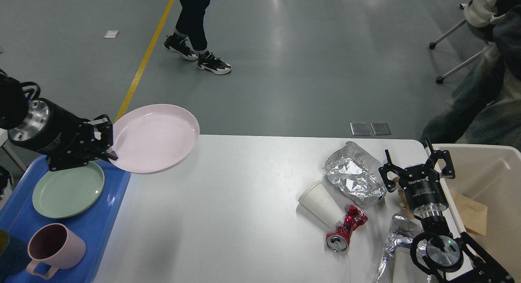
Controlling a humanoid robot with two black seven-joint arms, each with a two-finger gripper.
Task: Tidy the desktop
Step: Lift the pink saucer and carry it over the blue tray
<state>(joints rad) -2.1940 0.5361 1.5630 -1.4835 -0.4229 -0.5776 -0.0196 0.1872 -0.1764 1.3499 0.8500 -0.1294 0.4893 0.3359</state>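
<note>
Legible text: one item. White lettering ran across the black housing of the right end effector point(418, 165), at 4 o'clock in the head view; it appeared upside down and too small to read reliably. No other labels could be read.

Quick tally for you: two plates, a pink plate point(156, 137) upper left of the frame and a green plate point(67, 190) lower left. One pink mug point(55, 247) in the bottom left corner. Toward the lower right you've got one white paper cup point(320, 203), one crushed red can point(346, 229), and two silver foil wrappers, one foil bag point(355, 174) right of centre and another foil piece point(394, 238) near the bottom edge.
</note>
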